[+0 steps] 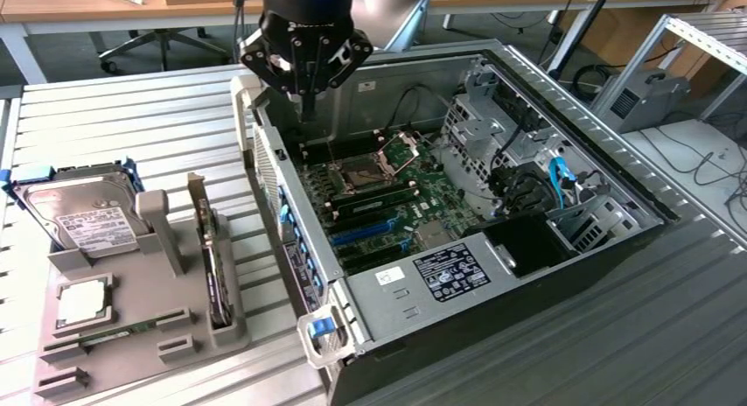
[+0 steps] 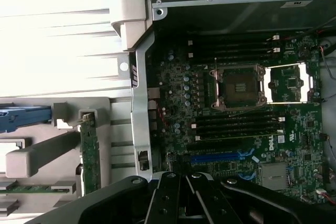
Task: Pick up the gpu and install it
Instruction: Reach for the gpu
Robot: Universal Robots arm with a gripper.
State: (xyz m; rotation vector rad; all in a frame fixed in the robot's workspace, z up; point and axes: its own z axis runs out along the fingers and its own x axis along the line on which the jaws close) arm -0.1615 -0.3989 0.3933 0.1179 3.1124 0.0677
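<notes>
The gpu (image 1: 212, 253) is a thin green card that stands on its edge in a slot of the grey holder (image 1: 175, 340), at the exterior view's left of the open computer case (image 1: 607, 248). In the wrist view the gpu (image 2: 90, 153) shows as a narrow green strip with a metal end. My gripper (image 1: 308, 114) hangs shut and empty above the case's near wall, over the motherboard (image 1: 391, 200) edge and well apart from the gpu. The black gripper (image 2: 181, 182) points down at the board's blue slots (image 2: 220, 157).
The holder also carries a silver hard drive (image 1: 80, 218), a processor chip (image 1: 82, 303) and a memory stick (image 1: 111, 334). The case's steel wall (image 2: 137, 103) stands between holder and motherboard. Cables and drive cages (image 1: 526, 152) crowd the case's far side.
</notes>
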